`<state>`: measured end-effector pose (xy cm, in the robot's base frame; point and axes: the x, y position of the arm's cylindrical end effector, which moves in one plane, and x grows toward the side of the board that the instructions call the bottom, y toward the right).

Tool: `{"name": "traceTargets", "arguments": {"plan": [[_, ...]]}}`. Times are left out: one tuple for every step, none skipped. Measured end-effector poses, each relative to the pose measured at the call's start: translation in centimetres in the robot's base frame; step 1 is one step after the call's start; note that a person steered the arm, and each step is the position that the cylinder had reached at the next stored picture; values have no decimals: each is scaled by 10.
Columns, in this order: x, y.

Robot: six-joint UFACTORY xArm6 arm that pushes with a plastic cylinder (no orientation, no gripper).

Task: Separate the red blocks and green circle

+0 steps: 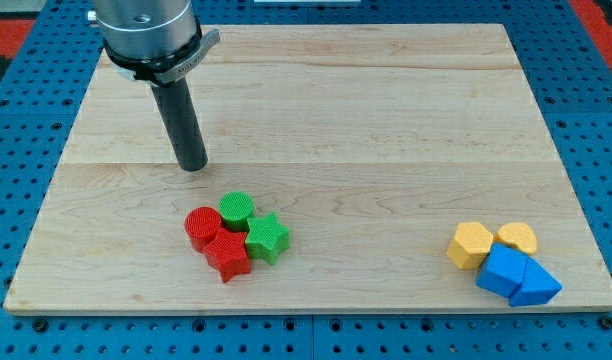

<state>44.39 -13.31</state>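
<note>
A: Currently, where does my tip point(192, 166) stand relative to the cluster?

B: It rests on the worktop point(386, 110), toward the view's top-left of the cluster and clear of every block. No pincer is fitted to this arm, so there is no open or closed state to report.

A: Locate the task blocks.

B: The green circle point(236, 210) sits at the top of the cluster. The red circle point(201, 227) touches it on the view's left; the red star point(227, 256) lies just below both. A green star point(267, 238) presses in from the view's right.

A: Step in hand?

B: Approach, by my judgement. Separation is not yet started: the blocks are in contact.

A: Next move requirement?

B: Likely, enter the seam between the green circle and the red circle, then push one party away without dragging the other along.
</note>
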Motion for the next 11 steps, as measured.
{"name": "traceTargets", "arguments": {"plan": [[9, -3], [51, 8], [60, -32], [92, -28], [162, 12], [175, 19], [169, 51], [168, 83], [153, 80], [136, 38], [120, -9]]}}
